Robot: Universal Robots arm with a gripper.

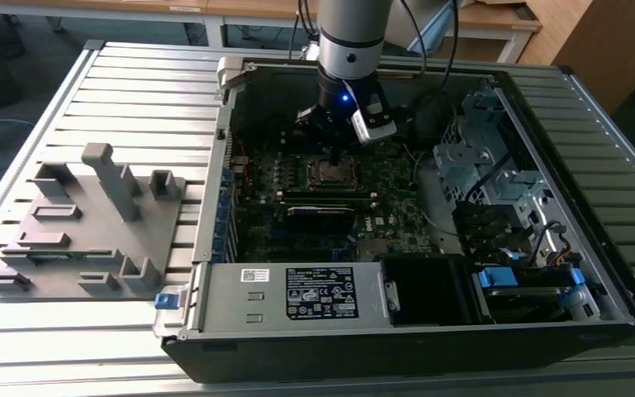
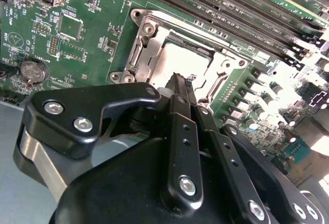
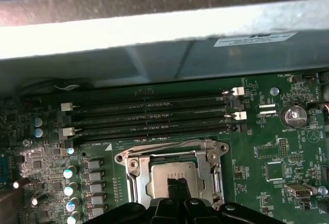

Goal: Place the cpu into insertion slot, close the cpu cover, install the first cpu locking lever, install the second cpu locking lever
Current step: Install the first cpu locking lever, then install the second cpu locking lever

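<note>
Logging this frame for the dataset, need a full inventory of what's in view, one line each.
Open black and silver computer case: one, lying on its side on the slatted table.
Slatted grey metal table: one, under everything.
Green motherboard: one, inside the case.
Square silver-grey cpu: one, seated in the insertion slot at the board's middle.
Silver-grey metal cpu cover frame: one, around the chip.
Long black memory slots: four, in a row beside the socket.
Round silver coin battery: one, on the board.
Grey power supply box: one, near edge of the case.
Grey plastic fixture block: one, on the table at the exterior view's left.
Black gripper: one, directly over the chip.
</note>
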